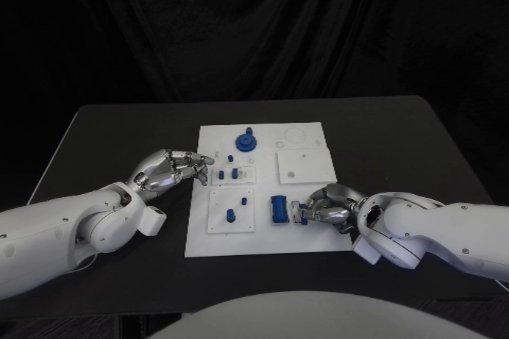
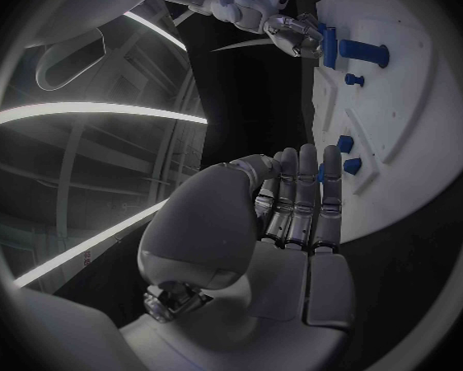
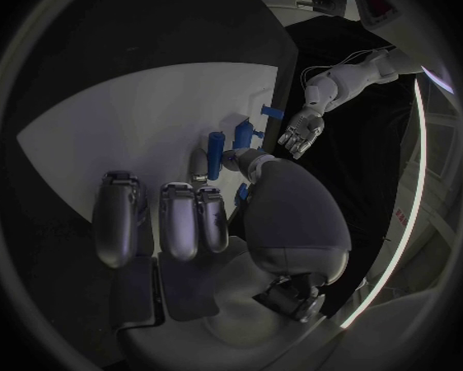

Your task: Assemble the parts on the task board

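A: What is the right hand point(image 1: 324, 207) doing?

B: Its fingers close around a blue block point(image 1: 279, 209) standing near the task board point(image 1: 307, 240) edge at about five o'clock, probably steadying it for seating.

A: And the left hand point(image 1: 175, 168)?

B: At nine o'clock, raised over the board's edge, fingers loosely curled, holding nothing; likely waiting. Small blue pegs point(image 1: 227, 175) lie just beside it.

A: Any writing?

B: None I can read.
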Robot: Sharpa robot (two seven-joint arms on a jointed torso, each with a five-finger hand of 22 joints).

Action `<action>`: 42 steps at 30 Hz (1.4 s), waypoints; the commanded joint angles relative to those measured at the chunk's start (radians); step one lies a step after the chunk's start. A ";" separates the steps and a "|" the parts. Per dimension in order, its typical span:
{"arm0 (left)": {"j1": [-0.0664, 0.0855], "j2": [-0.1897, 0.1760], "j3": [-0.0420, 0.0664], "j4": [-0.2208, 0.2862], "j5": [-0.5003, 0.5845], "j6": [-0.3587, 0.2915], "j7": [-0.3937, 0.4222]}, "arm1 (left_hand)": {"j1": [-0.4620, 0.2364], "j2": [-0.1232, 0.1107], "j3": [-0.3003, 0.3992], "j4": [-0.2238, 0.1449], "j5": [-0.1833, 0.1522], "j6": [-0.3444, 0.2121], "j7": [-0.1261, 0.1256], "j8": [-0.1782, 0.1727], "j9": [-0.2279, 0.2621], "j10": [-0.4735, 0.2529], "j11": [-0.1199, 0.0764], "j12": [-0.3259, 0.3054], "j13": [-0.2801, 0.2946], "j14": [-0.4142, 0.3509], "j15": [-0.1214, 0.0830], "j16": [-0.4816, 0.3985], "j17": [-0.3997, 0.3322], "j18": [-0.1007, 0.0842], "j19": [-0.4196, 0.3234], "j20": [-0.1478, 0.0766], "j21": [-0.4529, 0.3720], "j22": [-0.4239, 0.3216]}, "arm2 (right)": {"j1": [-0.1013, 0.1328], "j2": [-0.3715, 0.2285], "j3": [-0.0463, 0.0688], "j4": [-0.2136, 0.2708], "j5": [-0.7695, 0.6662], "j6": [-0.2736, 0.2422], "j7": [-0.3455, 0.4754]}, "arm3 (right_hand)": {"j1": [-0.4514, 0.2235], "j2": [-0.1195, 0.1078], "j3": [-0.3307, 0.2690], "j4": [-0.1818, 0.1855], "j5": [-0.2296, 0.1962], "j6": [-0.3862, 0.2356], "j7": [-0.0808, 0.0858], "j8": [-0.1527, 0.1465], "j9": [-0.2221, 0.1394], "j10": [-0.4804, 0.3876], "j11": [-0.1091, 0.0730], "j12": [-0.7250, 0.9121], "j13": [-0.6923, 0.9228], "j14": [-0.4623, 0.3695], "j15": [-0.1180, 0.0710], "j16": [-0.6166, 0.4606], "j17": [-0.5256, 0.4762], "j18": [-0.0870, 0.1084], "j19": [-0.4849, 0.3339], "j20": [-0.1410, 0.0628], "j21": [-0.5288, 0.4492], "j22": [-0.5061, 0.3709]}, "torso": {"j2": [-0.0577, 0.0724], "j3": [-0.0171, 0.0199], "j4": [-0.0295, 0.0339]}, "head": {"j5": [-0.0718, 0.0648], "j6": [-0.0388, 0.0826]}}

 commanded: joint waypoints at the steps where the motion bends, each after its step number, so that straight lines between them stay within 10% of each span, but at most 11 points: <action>1: -0.002 0.001 0.001 0.003 0.006 0.013 0.010 | 0.009 0.002 -0.001 0.004 0.006 -0.006 0.000 0.003 -0.001 0.001 0.006 -0.005 -0.001 -0.009 0.001 -0.002 -0.001 0.001 -0.005 -0.001 -0.006 -0.001 | -0.003 0.006 -0.001 -0.003 0.019 -0.023 0.043 | -0.001 0.009 -0.008 -0.002 -0.010 -0.002 0.000 -0.007 -0.002 0.104 -0.004 0.003 0.263 0.078 -0.002 -0.006 0.120 0.010 0.045 -0.005 -0.005 0.197 | -0.001 -0.0005 0.0006 | 0.002 0.000; 9: -0.002 0.002 0.001 0.001 0.006 0.015 0.010 | 0.009 0.002 -0.001 0.004 0.006 -0.006 0.000 0.003 -0.001 0.001 0.006 -0.005 -0.001 -0.009 0.001 -0.002 -0.001 0.001 -0.005 -0.001 -0.006 -0.001 | -0.003 0.010 -0.001 -0.003 -0.039 -0.049 0.059 | 0.004 0.013 -0.027 -0.003 -0.032 -0.001 0.000 -0.009 0.000 0.104 -0.004 0.003 0.263 0.078 -0.002 -0.008 0.116 0.010 0.045 -0.004 -0.006 0.197 | 0.000 -0.0005 -0.0003 | 0.002 0.000; 23: -0.005 0.005 0.001 -0.002 0.006 0.021 0.004 | 0.009 0.002 -0.001 0.004 0.006 -0.006 0.000 0.003 -0.001 0.001 0.006 -0.005 -0.001 -0.009 0.001 -0.002 -0.001 0.001 -0.005 -0.001 -0.006 -0.001 | -0.004 0.027 -0.001 -0.012 -0.117 -0.025 0.015 | -0.053 0.011 -0.226 0.073 -0.457 -0.003 0.010 -0.036 0.001 0.104 0.006 0.003 0.263 0.076 0.007 -0.013 0.103 0.012 0.042 0.004 -0.017 0.193 | 0.000 0.0001 -0.0015 | 0.004 0.000; 28: -0.005 0.005 0.001 -0.002 0.006 0.022 0.003 | 0.009 0.002 -0.001 0.004 0.006 -0.006 0.000 0.003 -0.001 0.001 0.006 -0.005 -0.001 -0.009 0.001 -0.002 -0.001 0.001 -0.005 -0.001 -0.006 -0.001 | -0.004 0.027 -0.001 -0.015 -0.128 -0.022 0.005 | -0.089 0.030 -0.284 0.088 -0.527 -0.002 0.007 -0.034 0.008 0.104 0.003 0.003 0.263 0.074 0.004 -0.016 0.096 0.013 0.042 0.003 -0.020 0.193 | 0.000 0.0000 -0.0009 | 0.005 0.000; 37: -0.007 0.003 0.001 -0.002 0.006 0.021 0.003 | 0.010 0.003 -0.002 0.005 0.006 -0.007 0.000 0.004 -0.001 0.001 0.007 -0.004 -0.004 -0.010 0.001 -0.001 -0.004 0.002 -0.005 0.000 -0.007 -0.001 | -0.004 0.019 -0.001 -0.012 -0.145 -0.026 -0.001 | -0.077 0.041 -0.321 0.080 -0.524 0.003 0.002 -0.028 0.015 0.104 0.000 0.003 0.263 0.074 0.001 -0.017 0.094 0.013 0.042 0.000 -0.021 0.193 | 0.000 -0.0001 -0.0007 | 0.005 0.000; 42: -0.008 0.003 0.001 -0.003 0.006 0.021 0.003 | 0.010 0.003 -0.002 0.005 0.006 -0.007 0.000 0.004 -0.001 0.001 0.007 -0.004 -0.004 -0.010 0.001 -0.001 -0.004 0.002 -0.005 0.000 -0.007 -0.001 | -0.004 0.015 -0.001 -0.009 -0.153 -0.034 0.012 | 0.021 0.049 -0.310 0.036 -0.349 0.002 0.000 -0.021 0.025 0.104 -0.003 0.003 0.263 0.075 -0.002 -0.016 0.097 0.012 0.043 -0.003 -0.019 0.194 | -0.001 0.0000 -0.0010 | 0.005 0.000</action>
